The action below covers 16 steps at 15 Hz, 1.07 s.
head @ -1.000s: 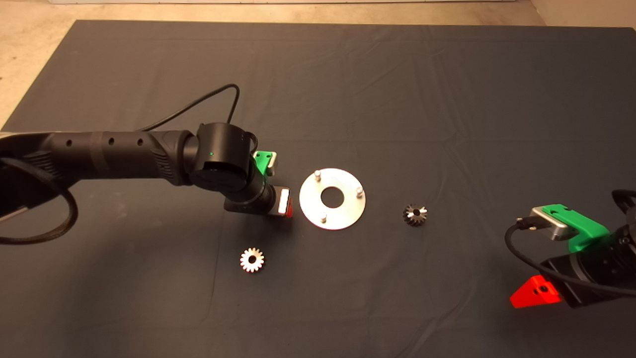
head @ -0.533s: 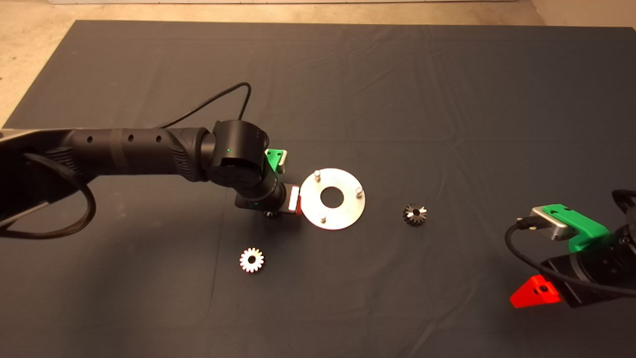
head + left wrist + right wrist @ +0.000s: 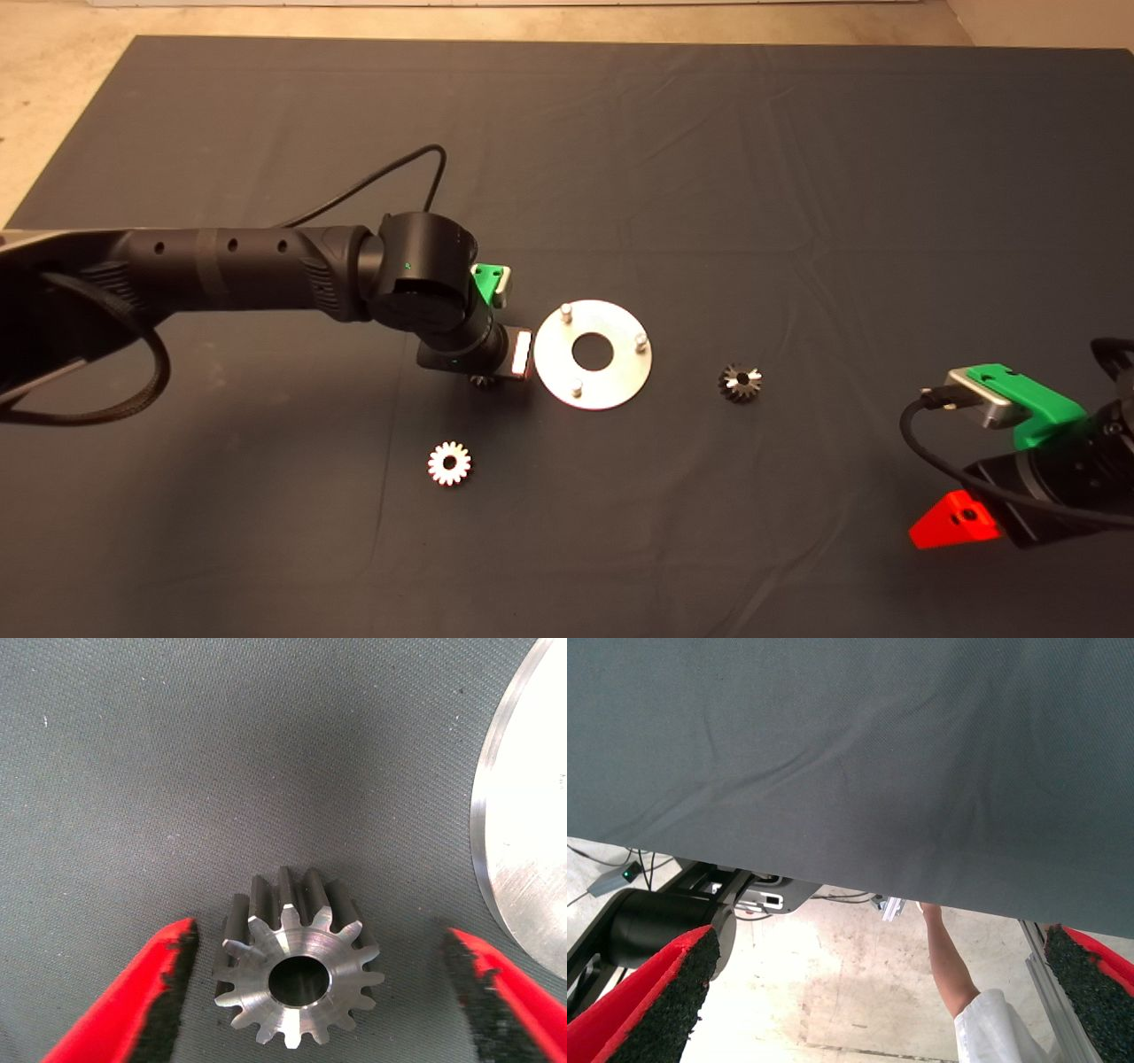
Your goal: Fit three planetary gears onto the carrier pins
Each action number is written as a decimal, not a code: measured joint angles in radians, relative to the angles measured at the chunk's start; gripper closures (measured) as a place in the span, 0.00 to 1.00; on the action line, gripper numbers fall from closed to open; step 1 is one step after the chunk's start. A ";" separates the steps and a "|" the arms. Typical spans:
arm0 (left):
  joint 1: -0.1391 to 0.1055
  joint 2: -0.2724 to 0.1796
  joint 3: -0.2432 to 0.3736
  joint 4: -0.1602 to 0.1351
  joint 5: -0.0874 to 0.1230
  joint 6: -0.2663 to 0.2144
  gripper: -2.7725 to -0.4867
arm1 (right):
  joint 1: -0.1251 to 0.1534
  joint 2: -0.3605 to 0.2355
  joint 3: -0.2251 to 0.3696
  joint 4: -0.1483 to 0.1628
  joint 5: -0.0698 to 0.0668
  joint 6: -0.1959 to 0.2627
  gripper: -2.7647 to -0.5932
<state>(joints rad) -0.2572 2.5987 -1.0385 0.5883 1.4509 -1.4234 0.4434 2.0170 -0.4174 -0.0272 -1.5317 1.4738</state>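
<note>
Left wrist view: a planetary gear (image 3: 297,974) is seen lying flat on the dark mat (image 3: 221,753) between the spread red fingers (image 3: 146,992) of the left gripper (image 3: 314,992), with gaps on both sides, so nothing is grasped. Just beyond it, the rim of the round silver disc (image 3: 532,842) is shown. In the head view, the left gripper (image 3: 496,363) is placed just left of the disc (image 3: 611,385), whose three carrier pins (image 3: 576,386) stand bare. A second gear (image 3: 449,463) is found nearer the lower edge, a third gear (image 3: 740,382) right of the disc. The right gripper (image 3: 966,518) is parked at the lower right, its fingers (image 3: 647,1001) held apart.
</note>
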 joint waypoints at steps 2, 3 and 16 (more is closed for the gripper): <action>0.000 0.000 0.000 0.000 0.001 0.000 0.43 | 0.000 0.000 0.000 0.000 0.000 0.000 0.01; 0.000 0.000 0.000 0.000 0.005 0.000 0.43 | 0.000 0.000 0.000 0.000 0.000 0.000 0.01; 0.010 0.002 0.000 0.000 0.060 0.000 0.56 | 0.000 0.000 0.000 0.000 0.000 0.000 0.01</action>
<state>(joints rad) -0.2468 2.6011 -1.0381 0.5887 1.5104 -1.4234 0.4434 2.0166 -0.4170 -0.0272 -1.5317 1.4738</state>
